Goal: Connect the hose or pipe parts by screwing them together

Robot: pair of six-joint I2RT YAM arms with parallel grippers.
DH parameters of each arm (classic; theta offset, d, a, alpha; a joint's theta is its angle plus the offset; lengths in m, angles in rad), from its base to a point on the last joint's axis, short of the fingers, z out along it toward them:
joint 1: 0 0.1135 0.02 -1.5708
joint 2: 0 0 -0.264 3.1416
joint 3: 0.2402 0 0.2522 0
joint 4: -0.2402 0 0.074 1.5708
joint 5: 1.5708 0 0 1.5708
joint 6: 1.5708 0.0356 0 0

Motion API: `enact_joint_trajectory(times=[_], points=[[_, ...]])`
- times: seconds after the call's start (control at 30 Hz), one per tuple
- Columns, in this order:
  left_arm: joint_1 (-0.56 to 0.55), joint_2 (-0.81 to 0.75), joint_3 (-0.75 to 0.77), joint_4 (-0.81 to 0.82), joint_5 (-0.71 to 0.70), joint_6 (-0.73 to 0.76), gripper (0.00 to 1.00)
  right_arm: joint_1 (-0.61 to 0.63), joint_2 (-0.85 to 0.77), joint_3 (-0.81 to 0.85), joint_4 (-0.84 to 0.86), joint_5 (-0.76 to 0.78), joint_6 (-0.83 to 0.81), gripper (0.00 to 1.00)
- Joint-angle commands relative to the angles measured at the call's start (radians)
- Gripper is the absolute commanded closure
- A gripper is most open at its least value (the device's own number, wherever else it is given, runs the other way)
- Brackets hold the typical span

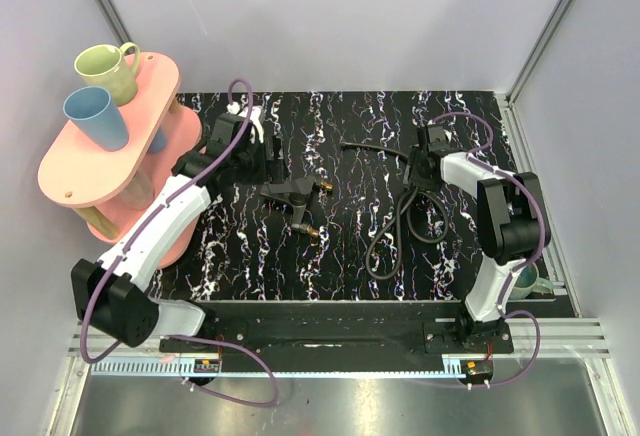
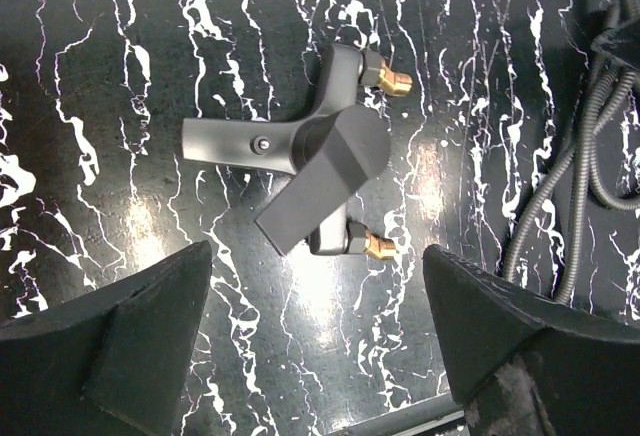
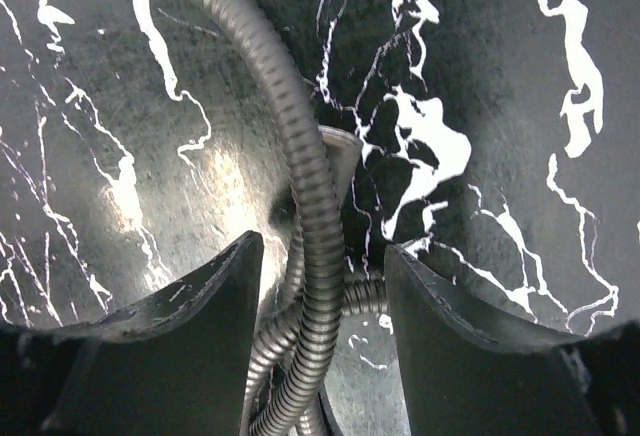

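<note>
The dark grey forked fitting [image 1: 293,199] lies flat on the black marbled table, its two brass tips pointing right. In the left wrist view the fitting [image 2: 300,151] rests just beyond my left gripper [image 2: 315,286], which stands wide open and touches nothing. My left gripper [image 1: 270,163] hovers just left of the fitting. The black ribbed hose [image 1: 385,241] lies looped at centre right, one end reaching to the back. My right gripper [image 1: 418,174] is down over the hose. The hose [image 3: 310,196] runs between the parted fingers of my right gripper [image 3: 322,286], with gaps on both sides.
A pink two-tier stand [image 1: 75,171] at the left holds a green mug [image 1: 108,71] and a blue cup [image 1: 96,118]. A teal cup [image 1: 527,282] sits behind the right arm's base. Grey walls close in the back and both sides.
</note>
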State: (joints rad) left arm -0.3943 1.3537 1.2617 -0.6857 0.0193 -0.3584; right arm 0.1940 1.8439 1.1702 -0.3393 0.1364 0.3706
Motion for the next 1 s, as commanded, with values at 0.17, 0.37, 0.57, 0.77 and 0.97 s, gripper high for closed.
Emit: enact_joint_trajectory(times=[0.17, 0.37, 0.57, 0.77, 0.97], points=[[-0.031, -0.106, -0.045, -0.005, -0.048, 0.018, 0.09, -0.005, 0.046, 0.095, 0.094, -0.196, -0.090, 0.68], [-0.031, -0.123, -0.082, 0.008, -0.062, 0.019, 0.08, -0.005, -0.015, 0.085, 0.178, -0.300, -0.055, 0.85], [-0.031, -0.120, -0.108, 0.029, -0.048, 0.012, 0.08, -0.002, -0.018, 0.032, 0.301, -0.426, 0.037, 0.70], [-0.034, -0.128, -0.108, 0.028, -0.047, 0.013, 0.08, -0.004, -0.037, 0.061, 0.214, -0.221, -0.025, 0.74], [-0.035, -0.160, -0.114, 0.018, -0.055, 0.013, 0.08, -0.004, -0.006, 0.160, -0.016, 0.072, -0.110, 0.48]])
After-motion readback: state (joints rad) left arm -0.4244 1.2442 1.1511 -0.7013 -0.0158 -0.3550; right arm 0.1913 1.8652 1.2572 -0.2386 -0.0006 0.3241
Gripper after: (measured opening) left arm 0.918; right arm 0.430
